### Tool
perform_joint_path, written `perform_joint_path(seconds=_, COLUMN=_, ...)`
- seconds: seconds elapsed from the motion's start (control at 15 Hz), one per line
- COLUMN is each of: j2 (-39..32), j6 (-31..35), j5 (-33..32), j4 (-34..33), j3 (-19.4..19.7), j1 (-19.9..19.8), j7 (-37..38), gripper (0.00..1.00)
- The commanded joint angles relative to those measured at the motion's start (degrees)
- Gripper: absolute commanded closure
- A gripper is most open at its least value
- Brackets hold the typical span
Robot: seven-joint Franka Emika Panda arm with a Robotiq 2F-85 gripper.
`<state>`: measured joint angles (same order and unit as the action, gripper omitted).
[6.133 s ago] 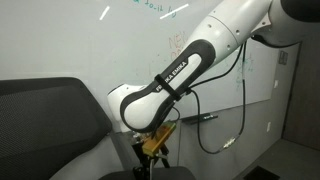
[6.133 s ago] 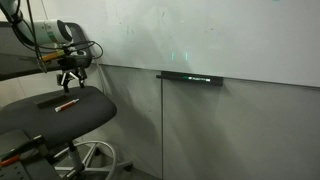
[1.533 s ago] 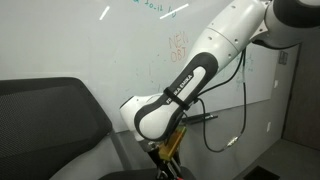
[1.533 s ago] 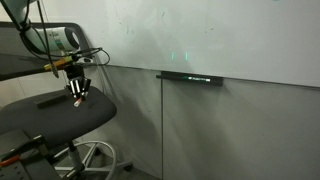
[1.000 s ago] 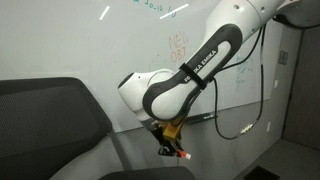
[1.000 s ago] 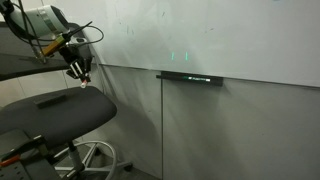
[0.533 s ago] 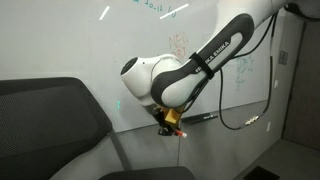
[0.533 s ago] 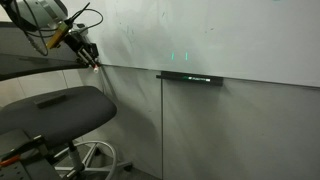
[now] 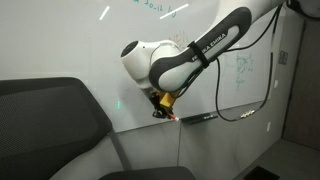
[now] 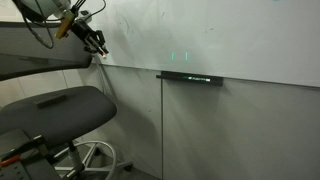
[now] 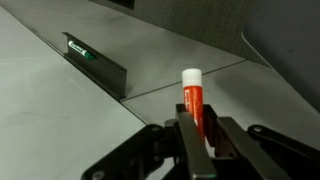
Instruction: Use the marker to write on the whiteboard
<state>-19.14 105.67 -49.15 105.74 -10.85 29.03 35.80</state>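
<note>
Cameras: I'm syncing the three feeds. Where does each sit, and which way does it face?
An exterior view: beside the chair, facing the whiteboard; shows the arm and gripper.
An exterior view: farther off, facing the whiteboard and dark bar; the gripper and part of the arm show.
Wrist view: looks along the gripper at the marker.
All show the gripper and dark bar.

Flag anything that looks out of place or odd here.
A dark bar-shaped item lies loose on the chair seat, an odd spot for it. Otherwise nothing stands out: the gripper holds the marker near the whiteboard.
</note>
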Motion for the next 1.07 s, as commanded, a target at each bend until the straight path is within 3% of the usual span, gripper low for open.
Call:
perform_joint_path(seconds=0.0, j2=-1.88, j6=-1.42, j5=-2.89, j4=-4.41, j3=-1.2, j1=-0.59, j7=0.04, gripper=0.95)
perform_joint_path(seconds=1.0, j2=-9.76, j6=-2.33, j5=-4.16, j4=-17.68, j3=0.16, j1=-0.34, j7=-1.57, gripper=0.95)
